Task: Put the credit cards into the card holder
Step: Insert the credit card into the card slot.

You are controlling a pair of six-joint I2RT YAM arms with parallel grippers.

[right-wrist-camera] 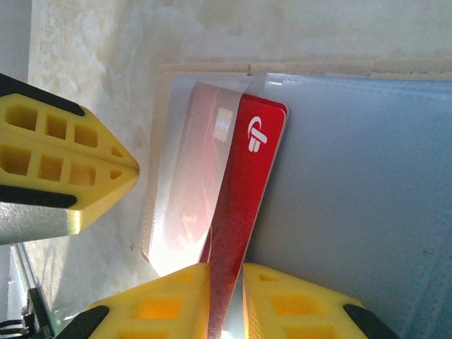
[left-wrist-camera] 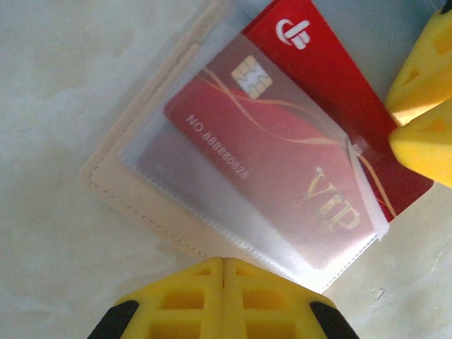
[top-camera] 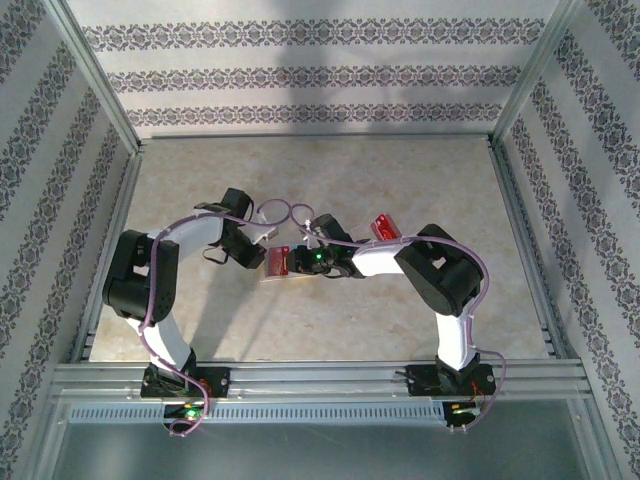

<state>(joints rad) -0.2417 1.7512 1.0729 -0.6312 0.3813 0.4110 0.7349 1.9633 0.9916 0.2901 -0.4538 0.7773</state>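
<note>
In the top view, the two arms bend toward each other over the middle of the table (top-camera: 400, 310). The left gripper (top-camera: 262, 234) and the right gripper (top-camera: 300, 262) meet above the card holder (top-camera: 268, 274), which lies open and flat with a credit card (top-camera: 281, 261) on it. A second credit card (top-camera: 383, 225) lies on the table apart from the holder, just behind the right arm.

In the left wrist view, the left gripper (left-wrist-camera: 223, 267) has its yellow fingers pressed together with nothing between them. Its tips are at the near edge of the card holder (left-wrist-camera: 113, 191); I cannot tell if they touch it. The credit card (left-wrist-camera: 339, 78) lies slanted on the holder. The part with the chip and the gold "VIP" is under the clear pocket (left-wrist-camera: 183, 176) and looks pale. The corner with the white logo is bare and bright red. The right gripper (left-wrist-camera: 393, 120) is at the card's far end.

In the right wrist view, the right gripper (right-wrist-camera: 226, 274) is partly open around the end of the credit card (right-wrist-camera: 247, 183), which stands thin between the two yellow fingers. The card's other end reaches into the clear pocket (right-wrist-camera: 176, 212) of the card holder (right-wrist-camera: 339, 198), beside its grey-blue inside. The closed left gripper (right-wrist-camera: 106, 164) points at the holder's tan edge.
</note>
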